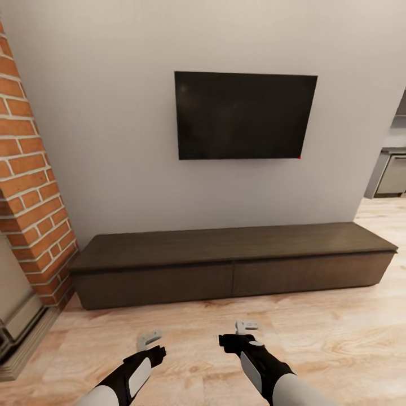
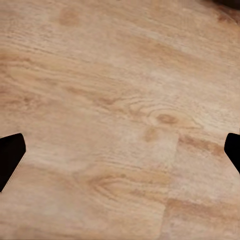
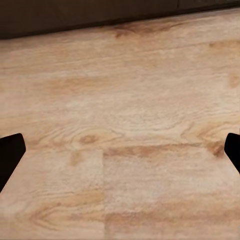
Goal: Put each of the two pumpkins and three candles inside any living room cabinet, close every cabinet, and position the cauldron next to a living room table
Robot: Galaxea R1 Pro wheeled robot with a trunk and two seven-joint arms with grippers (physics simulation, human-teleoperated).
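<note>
2 black-white arms, black hand (image 1: 149,339) fingers.

One cabinet (image 1: 234,265) stands here, showing two drawer fronts. One television (image 1: 243,115) hangs above. Two grippers show: left gripper (image 1: 149,339), right gripper (image 1: 246,327).

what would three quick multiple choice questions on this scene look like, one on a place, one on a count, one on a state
1. Where is the television?
A. on the brick column
B. on the wall above the cabinet
C. on the floor

2. How many drawer fronts does the cabinet show?
A. two
B. four
C. five

3. How do the left gripper and right gripper stand?
A. both shut on pumpkins
B. one open, one shut
C. both open and empty

Answers: 1 B, the screen hangs on the grey wall over the low unit. 2 A, one seam splits the front. 3 C, the wrist views show fingertips spread over bare floor.
</note>
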